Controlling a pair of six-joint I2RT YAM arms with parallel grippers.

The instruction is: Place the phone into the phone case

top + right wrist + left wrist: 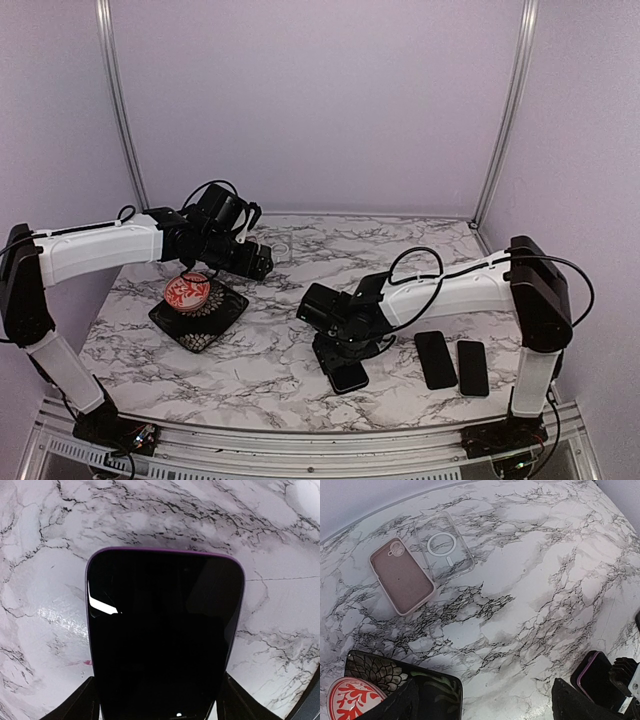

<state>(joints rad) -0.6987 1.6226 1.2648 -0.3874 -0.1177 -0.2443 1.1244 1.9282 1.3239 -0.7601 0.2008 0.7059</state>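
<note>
A black phone with a purple edge (162,635) lies screen-up on the marble table; it also shows in the top view (349,376) and in the left wrist view (594,672). My right gripper (344,347) straddles its near end, with one finger against each long side (161,707). A pink phone case (401,575) and a clear case with a white ring (445,547) lie open side up, side by side, at the back of the table. My left gripper (485,707) is open and empty, hovering above the table (262,262).
A black floral tray (200,318) with a red patterned disc (187,291) sits under the left arm. Two more black phones (434,358) (472,367) lie at the front right, by the right arm's base.
</note>
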